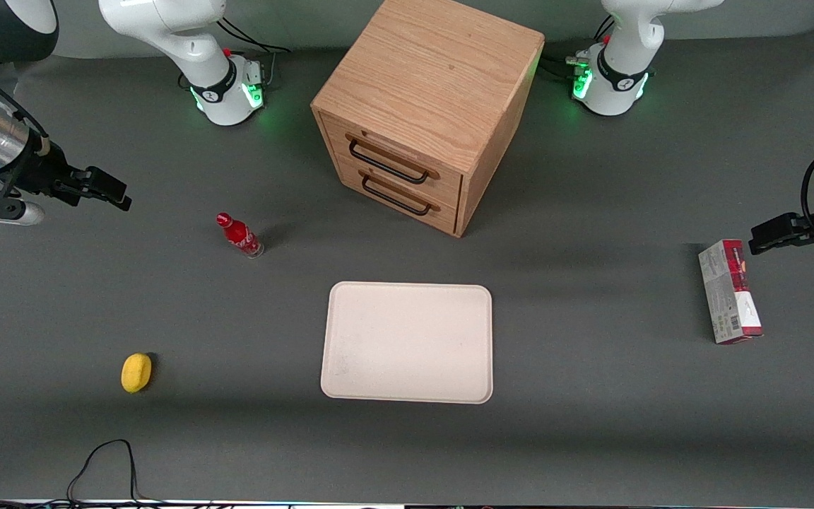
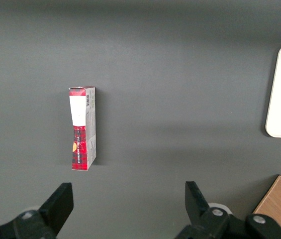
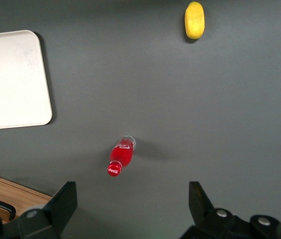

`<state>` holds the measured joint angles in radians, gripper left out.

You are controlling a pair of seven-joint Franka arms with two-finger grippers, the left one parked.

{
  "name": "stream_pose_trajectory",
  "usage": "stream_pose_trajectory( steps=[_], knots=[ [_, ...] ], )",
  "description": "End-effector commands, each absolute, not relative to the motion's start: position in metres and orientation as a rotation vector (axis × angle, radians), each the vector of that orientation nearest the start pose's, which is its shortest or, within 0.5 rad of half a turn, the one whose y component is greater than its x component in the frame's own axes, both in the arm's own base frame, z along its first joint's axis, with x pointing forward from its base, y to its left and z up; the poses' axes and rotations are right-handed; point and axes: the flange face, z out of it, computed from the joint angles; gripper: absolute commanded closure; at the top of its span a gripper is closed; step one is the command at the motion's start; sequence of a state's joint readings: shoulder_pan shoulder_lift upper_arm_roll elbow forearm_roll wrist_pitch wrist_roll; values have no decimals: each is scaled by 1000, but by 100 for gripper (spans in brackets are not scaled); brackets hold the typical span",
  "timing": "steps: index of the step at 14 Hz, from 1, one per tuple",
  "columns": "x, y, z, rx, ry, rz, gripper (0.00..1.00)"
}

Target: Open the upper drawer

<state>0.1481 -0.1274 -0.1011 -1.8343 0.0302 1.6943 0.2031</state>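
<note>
A light oak cabinet point(image 1: 442, 78) stands at the back middle of the table. Its upper drawer point(image 1: 400, 157) is shut, with a long black bar handle point(image 1: 387, 164). The matching lower drawer point(image 1: 407, 198) under it is shut too. My right gripper point(image 1: 107, 189) hangs open and empty above the table toward the working arm's end, well away from the cabinet. In the right wrist view its fingers point(image 3: 65, 201) stand wide apart around bare table, and a corner of the cabinet point(image 3: 6, 191) shows.
A red bottle point(image 1: 239, 236) stands between my gripper and the cabinet and also shows in the right wrist view point(image 3: 121, 155). A white tray point(image 1: 408, 342) lies nearer the camera than the cabinet. A lemon point(image 1: 136, 372) and a red box point(image 1: 729, 291) lie toward the table's ends.
</note>
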Motion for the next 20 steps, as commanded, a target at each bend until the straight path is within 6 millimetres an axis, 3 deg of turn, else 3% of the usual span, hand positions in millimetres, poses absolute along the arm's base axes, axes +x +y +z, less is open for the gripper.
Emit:
stream_pose_trajectory(
  steps=[1, 4, 5, 8, 9, 13, 14, 16, 20],
  knots=[
    [520, 28, 587, -3110, 218, 6, 0],
    [533, 33, 583, -3110, 206, 13, 0],
    [541, 47, 579, -3113, 164, 20, 0],
    [551, 137, 580, -3107, -166, 4, 0],
    [549, 175, 575, -3081, -266, 23, 0],
    [515, 320, 578, -2940, -725, 33, 0],
    [500, 355, 569, -2862, -802, 104, 0],
    [489, 385, 559, -2687, -875, 202, 0],
    [490, 398, 521, -2518, -1020, 303, 0]
  ],
)
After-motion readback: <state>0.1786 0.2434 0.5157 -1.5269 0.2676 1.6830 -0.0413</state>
